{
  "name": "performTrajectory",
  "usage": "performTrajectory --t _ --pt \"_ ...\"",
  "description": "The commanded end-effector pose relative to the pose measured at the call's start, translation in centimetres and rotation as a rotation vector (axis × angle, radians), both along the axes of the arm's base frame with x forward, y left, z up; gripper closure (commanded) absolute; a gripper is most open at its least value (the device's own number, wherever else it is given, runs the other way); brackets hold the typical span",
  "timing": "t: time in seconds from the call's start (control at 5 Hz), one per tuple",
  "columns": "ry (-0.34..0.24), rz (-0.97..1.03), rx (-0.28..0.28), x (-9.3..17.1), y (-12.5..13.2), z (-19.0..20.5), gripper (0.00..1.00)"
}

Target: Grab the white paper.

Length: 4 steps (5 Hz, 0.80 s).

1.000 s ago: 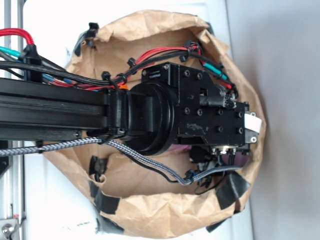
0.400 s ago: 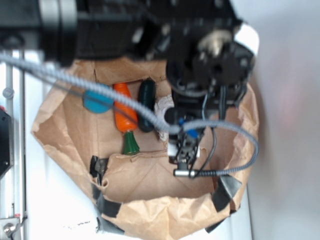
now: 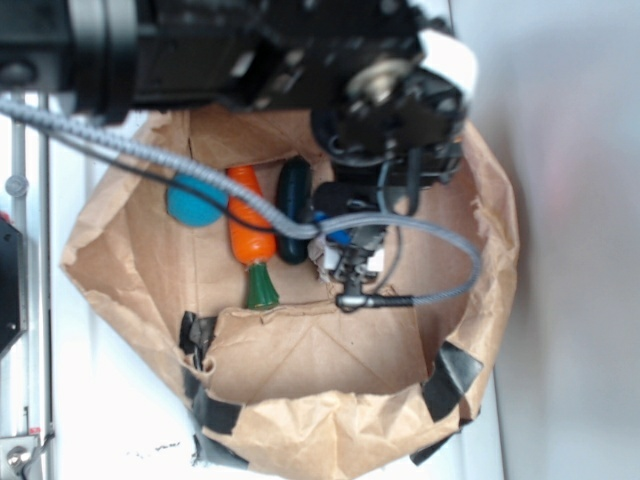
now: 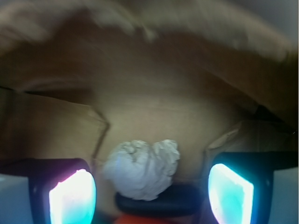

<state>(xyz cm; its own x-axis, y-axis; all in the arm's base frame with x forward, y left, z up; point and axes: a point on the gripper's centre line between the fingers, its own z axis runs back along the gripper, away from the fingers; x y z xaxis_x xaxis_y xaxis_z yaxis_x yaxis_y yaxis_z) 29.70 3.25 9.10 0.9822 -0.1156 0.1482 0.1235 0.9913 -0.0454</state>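
White paper (image 4: 141, 169) sits on the floor of the brown paper bag (image 3: 300, 420), touching the dark oblong thing (image 3: 292, 208) on one side. In the wrist view the wad lies between the two lit fingertips (image 4: 74, 196), nearer the left one, not touching either. Gripper (image 4: 152, 195) jaws spread wide, released, holding nothing.

Handling guess: wad looks very light, soft, crushable, rough enough not to slip. Not fragile. Best hold is across its middle bulge, jaws coming down either side; the lumpy outline means any pinch should catch. Being so light, it may skid or roll if one finger hits first, so centering over it matters.

Also in the bag beyond the dark thing: orange carrot toy (image 3: 248, 228) with green top, then blue ball (image 3: 193, 208). Bag walls are crumpled, taped with black strips at the rim, and stand wide open around the arm. Bag stands on a white bench (image 3: 110, 420); plain pale wall beside it.
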Motion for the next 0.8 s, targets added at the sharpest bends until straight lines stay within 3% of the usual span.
performTrajectory --t 0.0,0.2,0.4,0.6 --pt "-0.047 -0.045 0.095 0.8 1.4 -3.1 0.0" --pt "-0.042 -0.045 0.105 0.9 0.6 -3.7 0.0" --pt "0.025 -0.078 0.091 0.2 -0.2 -4.0 0.0" --pt "0.115 -0.099 0.016 -0.2 -0.4 -2.5 0.0"
